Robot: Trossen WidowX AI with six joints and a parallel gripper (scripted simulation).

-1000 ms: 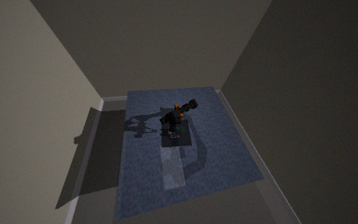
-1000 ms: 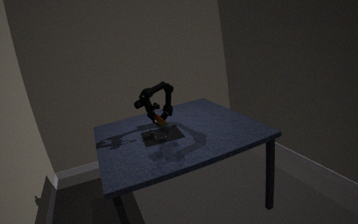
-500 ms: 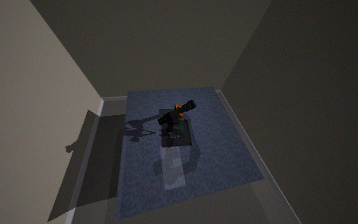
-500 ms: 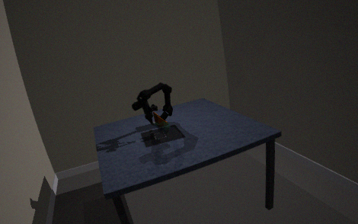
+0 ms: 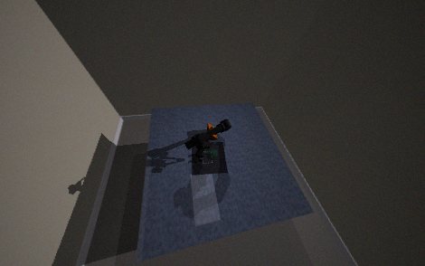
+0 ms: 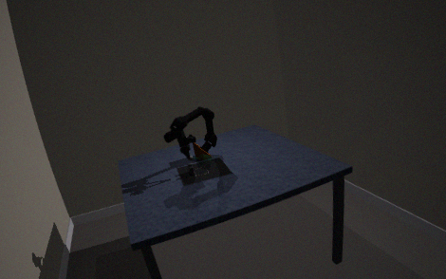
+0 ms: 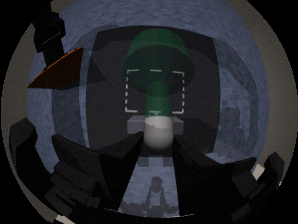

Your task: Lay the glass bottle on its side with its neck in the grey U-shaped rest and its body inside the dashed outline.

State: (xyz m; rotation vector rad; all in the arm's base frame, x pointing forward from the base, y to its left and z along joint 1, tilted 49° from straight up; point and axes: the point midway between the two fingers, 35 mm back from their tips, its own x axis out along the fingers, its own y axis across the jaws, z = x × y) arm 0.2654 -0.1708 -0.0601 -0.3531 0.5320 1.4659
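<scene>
The green glass bottle (image 7: pixel 159 55) (image 5: pixel 212 154) (image 6: pixel 204 158) is tilted, with its pale-capped neck end toward the wrist camera and its wider body pointing away. My gripper (image 7: pixel 158 137) is shut on the bottle at its neck end, one dark finger on each side. The grey U-shaped rest (image 7: pixel 134 124) shows behind the neck, partly hidden by it. The dashed outline (image 7: pixel 126 91) shows around the bottle's neck and lower body in the wrist view. Whether the bottle touches anything below is too dark to tell.
A dark mat (image 7: pixel 202 100) (image 5: pixel 222 166) (image 6: pixel 223 167) lies under the work area on the blue table (image 5: pixel 253 181) (image 6: pixel 285 161). An orange piece (image 7: pixel 60 71) (image 5: pixel 212 131) (image 6: pixel 201 151) stands beside the mat near the arm. A pale strip (image 5: pixel 205 204) lies across the table.
</scene>
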